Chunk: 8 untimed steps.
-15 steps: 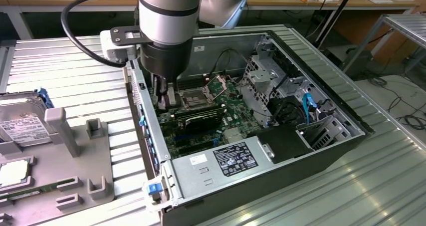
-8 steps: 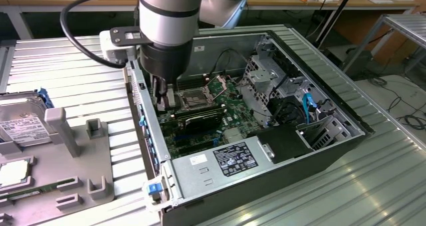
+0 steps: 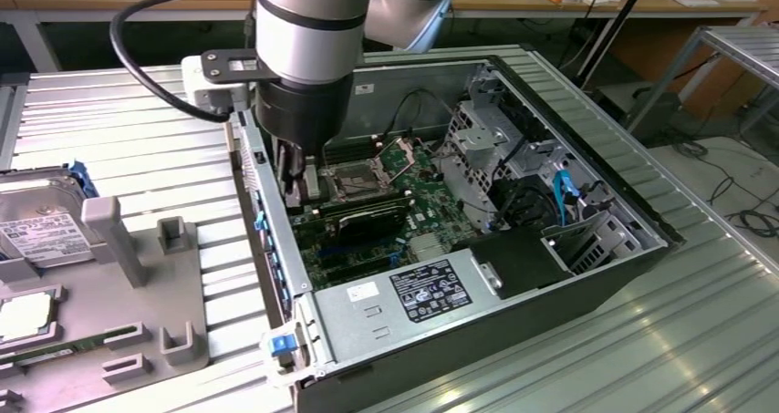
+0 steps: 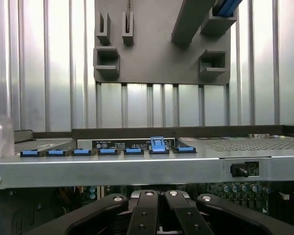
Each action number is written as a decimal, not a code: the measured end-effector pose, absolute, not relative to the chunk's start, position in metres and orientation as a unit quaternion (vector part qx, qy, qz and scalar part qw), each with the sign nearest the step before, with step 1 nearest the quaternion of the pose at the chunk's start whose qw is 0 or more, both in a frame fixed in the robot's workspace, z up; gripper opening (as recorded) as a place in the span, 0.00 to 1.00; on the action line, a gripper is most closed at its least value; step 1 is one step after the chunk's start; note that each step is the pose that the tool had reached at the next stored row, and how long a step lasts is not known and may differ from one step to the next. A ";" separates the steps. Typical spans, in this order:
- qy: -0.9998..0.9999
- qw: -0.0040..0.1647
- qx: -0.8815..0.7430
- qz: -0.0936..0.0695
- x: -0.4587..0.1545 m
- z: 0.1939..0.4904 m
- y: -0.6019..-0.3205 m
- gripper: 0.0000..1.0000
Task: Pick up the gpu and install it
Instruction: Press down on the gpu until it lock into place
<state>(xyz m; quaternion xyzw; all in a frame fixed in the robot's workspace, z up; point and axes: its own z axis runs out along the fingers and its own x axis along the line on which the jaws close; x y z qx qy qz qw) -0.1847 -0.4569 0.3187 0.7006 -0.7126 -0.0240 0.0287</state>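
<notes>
GPU (image 3: 359, 220) sits on the board inside the case (image 3: 608, 203); we see the fingers (image 3: 292, 171) pressed together just above it.

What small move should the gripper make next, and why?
Probably a short press straight down. The shut gripper stands inside the case by its rear wall, at the end of the gpu, which lies across the board and may not be fully seated.
</notes>
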 end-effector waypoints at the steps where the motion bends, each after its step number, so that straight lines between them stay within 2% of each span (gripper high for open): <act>1: -0.712 0.025 0.701 -0.027 -0.185 0.319 -0.457 0.11; 4: -0.713 0.015 0.700 -0.038 -0.185 0.318 -0.459 0.11; 8: -0.713 0.015 0.700 -0.038 -0.185 0.318 -0.462 0.11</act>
